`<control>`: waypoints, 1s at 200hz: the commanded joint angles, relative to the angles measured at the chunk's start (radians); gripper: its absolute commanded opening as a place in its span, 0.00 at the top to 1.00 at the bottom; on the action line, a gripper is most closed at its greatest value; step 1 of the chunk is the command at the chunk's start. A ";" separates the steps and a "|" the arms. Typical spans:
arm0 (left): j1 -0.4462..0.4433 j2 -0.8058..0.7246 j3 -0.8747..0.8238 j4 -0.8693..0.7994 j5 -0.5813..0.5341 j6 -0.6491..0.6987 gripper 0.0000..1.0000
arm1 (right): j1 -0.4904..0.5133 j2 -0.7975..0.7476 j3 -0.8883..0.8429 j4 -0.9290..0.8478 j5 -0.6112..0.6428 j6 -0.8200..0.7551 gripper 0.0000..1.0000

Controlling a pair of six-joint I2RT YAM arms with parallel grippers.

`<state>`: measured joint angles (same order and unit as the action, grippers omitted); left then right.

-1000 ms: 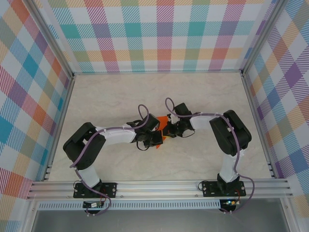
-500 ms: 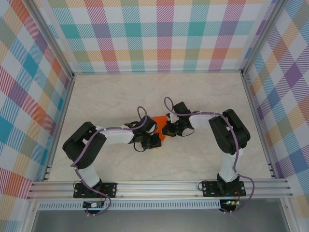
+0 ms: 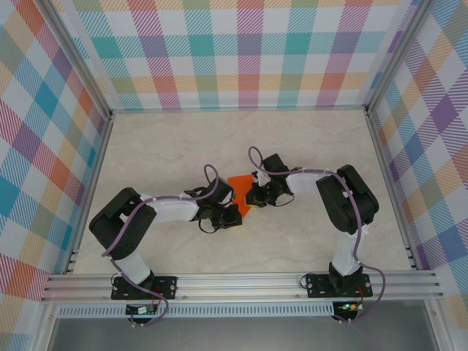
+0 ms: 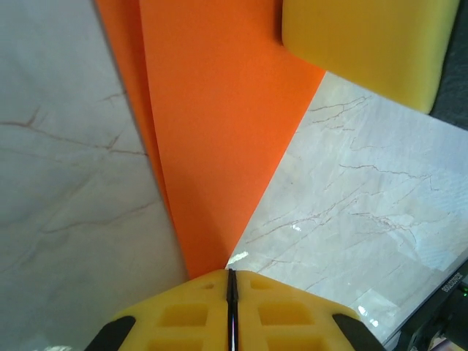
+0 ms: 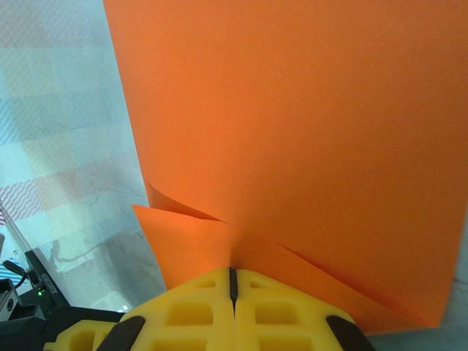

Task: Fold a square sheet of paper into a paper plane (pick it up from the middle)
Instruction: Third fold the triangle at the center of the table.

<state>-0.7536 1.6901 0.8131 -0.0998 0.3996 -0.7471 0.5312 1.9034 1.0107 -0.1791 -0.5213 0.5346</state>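
Orange paper (image 3: 239, 184), partly folded, sits mid-tabletop (image 3: 314, 146) with its long axis running 12 to 6 o'clock, its narrow point at 6 under the left hand's closed fingertips, the right hand (image 5: 233, 275) pinching its 3 o'clock edge.

I see the orange paper (image 3: 238, 182) near the middle of the table (image 3: 314, 146), partly folded. In my left wrist view it tapers to a sharp point, with a second layer showing along one long edge. In my right wrist view its broad face carries two small creased flaps.
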 commanded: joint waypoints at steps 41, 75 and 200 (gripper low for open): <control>0.007 0.019 0.120 -0.027 -0.082 0.002 0.91 | -0.002 0.058 -0.012 -0.060 0.090 -0.016 1.00; 0.007 0.092 0.153 -0.038 -0.107 0.011 0.94 | -0.002 0.063 -0.012 -0.063 0.086 -0.015 1.00; -0.030 0.001 -0.026 -0.170 -0.062 0.058 1.00 | -0.002 0.088 -0.003 -0.128 0.164 0.011 1.00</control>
<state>-0.7605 1.7329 0.8505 -0.0715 0.3317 -0.7311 0.5312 1.9160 1.0332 -0.2150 -0.5175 0.5388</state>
